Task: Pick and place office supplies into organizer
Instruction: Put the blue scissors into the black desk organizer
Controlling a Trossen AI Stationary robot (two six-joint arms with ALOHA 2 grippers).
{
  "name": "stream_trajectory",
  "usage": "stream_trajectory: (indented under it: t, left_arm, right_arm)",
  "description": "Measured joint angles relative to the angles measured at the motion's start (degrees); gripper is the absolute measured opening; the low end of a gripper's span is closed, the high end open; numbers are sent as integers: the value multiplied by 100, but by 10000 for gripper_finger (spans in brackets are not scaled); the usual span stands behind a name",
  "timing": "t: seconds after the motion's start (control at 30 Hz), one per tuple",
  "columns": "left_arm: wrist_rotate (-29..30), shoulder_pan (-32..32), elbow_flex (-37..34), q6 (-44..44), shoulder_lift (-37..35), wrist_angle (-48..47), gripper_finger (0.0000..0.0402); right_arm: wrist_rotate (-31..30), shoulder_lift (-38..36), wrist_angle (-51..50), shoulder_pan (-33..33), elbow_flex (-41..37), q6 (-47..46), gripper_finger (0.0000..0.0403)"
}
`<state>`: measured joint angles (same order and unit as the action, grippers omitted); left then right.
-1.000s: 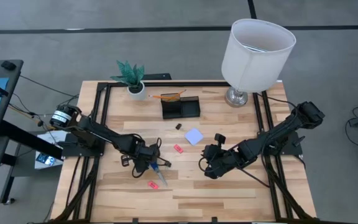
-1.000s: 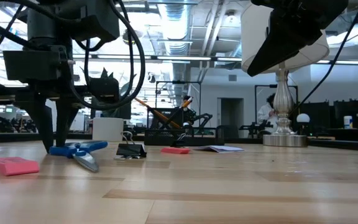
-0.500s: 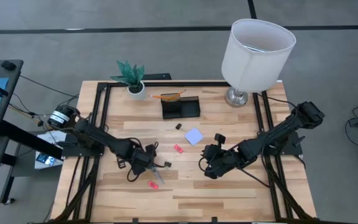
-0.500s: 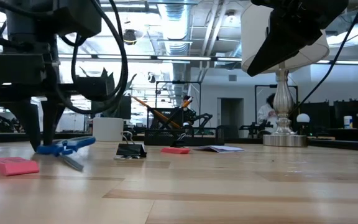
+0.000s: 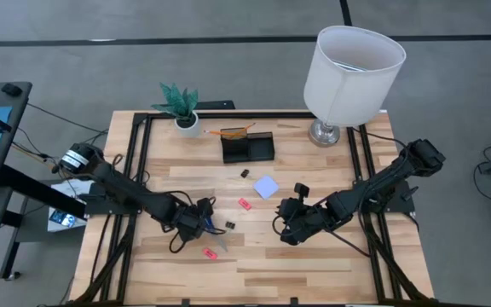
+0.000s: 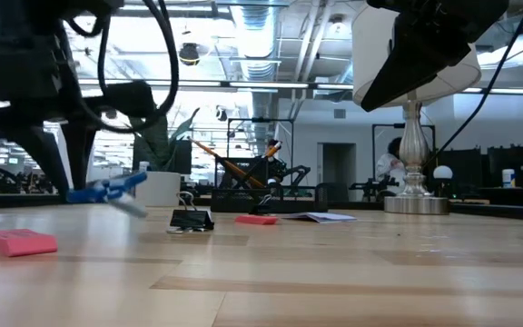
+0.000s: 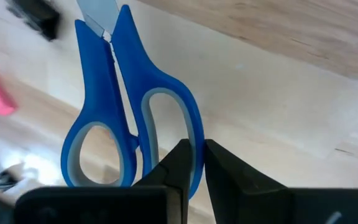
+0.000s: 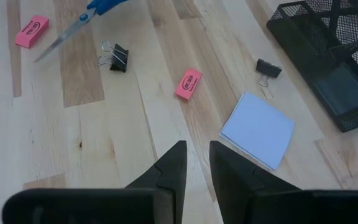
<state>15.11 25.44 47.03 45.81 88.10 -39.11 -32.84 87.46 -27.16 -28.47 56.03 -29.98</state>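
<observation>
1. Now we see the left gripper (image 7: 193,163), low in the left wrist frame, pinching one handle loop of the scissors (image 7: 129,112), likely so the blades trail free.
2. In the low view's left, the scissors (image 6: 107,191) hang tilted, clear of the table (image 6: 334,272).
3. The organizer (image 5: 247,147) sits upper centre, overhead.
4. The right gripper (image 8: 194,163) waits at centre-right overhead, fingers nearly together, holding nothing.

You won't find any text, label, brand, number or sign here that can actually be read. The small pink rectangular eraser (image 8: 32,31) carries a dark printed mark on its top face, and so does the second pink eraser (image 8: 188,83) lying at about four o'clock from it in the right wrist view, but on both the mark is too small to make out.
</observation>
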Motion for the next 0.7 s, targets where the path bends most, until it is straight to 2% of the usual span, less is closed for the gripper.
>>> stream_trajectory:
  t: [0.27,0.7]
  left_arm:
    - [625,314,6,-41,-215,-3,29]
    - [2692,217,28,625,-228,302,29]
  right_arm:
    - [0,0,0,0,0,0,66]
    - [0,0,-22,0,0,2,66]
